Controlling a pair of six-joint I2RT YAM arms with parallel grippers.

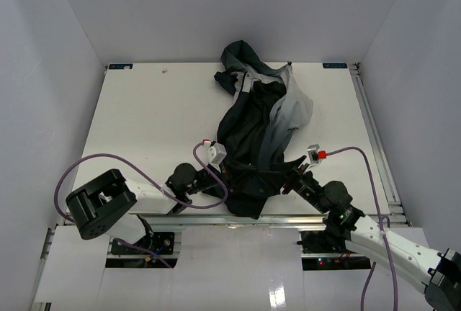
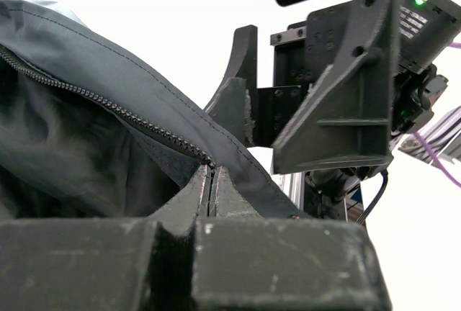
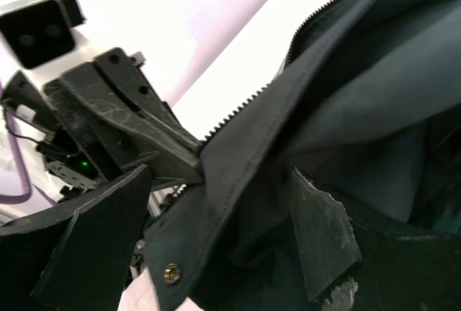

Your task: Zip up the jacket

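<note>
The jacket (image 1: 259, 124) lies crumpled on the white table, hood at the far side, dark navy-black with a light grey panel. My left gripper (image 1: 229, 173) is shut on the jacket's bottom front edge, right at the end of the zipper teeth (image 2: 108, 106); its closed tips (image 2: 211, 174) pinch the fabric. My right gripper (image 1: 288, 181) is open, with its fingers (image 3: 324, 232) spread on either side of the same hem (image 3: 238, 181), just opposite the left gripper's tips (image 3: 189, 161). A brass snap (image 3: 171, 273) sits on the hem corner.
The metal rail (image 1: 216, 219) runs along the table's near edge, just under the hem. White walls close in the table on three sides. Purple cables (image 1: 94, 163) loop from both wrists. Bare table (image 1: 144, 116) lies left of the jacket.
</note>
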